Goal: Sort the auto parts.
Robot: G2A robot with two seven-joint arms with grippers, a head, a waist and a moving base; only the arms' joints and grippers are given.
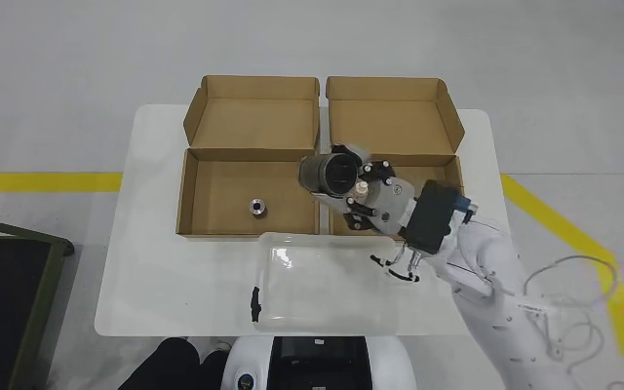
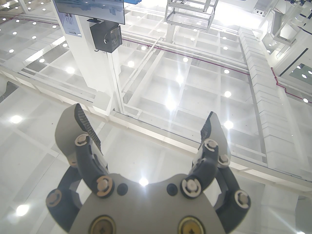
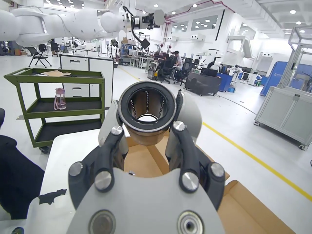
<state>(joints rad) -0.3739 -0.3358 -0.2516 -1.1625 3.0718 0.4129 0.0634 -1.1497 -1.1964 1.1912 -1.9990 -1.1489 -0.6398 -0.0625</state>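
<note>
While the right gripper [image 3: 148, 116] hangs above the right-hand wall of the left cardboard box [image 1: 219, 200], its two fingers clamp a bearing [image 3: 146, 136] from either side, gripping the barrel just behind its near end. The bearing is a smooth, hollow metal cylinder with a black ring at the end and rows of small balls lining the bore. Its long axis runs straight out between the fingers, the far end pointing across that box. On the box's brown floor lies a small silvery round part [image 1: 255, 206]. The left gripper [image 2: 146, 122] points up at a ceiling, its serrated jaws spread wide.
</note>
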